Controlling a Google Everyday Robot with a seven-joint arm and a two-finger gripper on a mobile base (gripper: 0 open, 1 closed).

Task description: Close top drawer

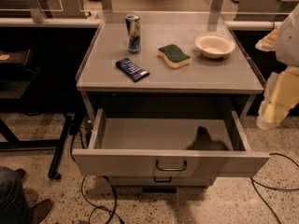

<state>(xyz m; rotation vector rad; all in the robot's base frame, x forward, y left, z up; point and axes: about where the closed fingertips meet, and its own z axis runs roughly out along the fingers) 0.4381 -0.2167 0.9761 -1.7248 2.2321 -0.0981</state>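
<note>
The top drawer (pixel 170 161) of the grey metal table is pulled far out toward the camera. Its tall flat front panel carries a small dark wire handle (pixel 171 166) at its centre. The drawer's inside is bare grey metal, with a dark blurred shape (pixel 205 141) near its front right corner. The handle of a lower drawer (pixel 162 179) peeks out below the front panel. My gripper (pixel 270 115) hangs at the right edge of the view, pale and pointing down. It is to the right of the drawer's right side and apart from it.
On the table top (pixel 210 76) stand a drink can (pixel 133 32), a dark blue packet (pixel 132 69), a green and yellow sponge (pixel 174 55) and a white bowl (pixel 214 45). Cables (pixel 100 195) lie on the speckled floor. A person's shoe (pixel 39 210) is at the bottom left.
</note>
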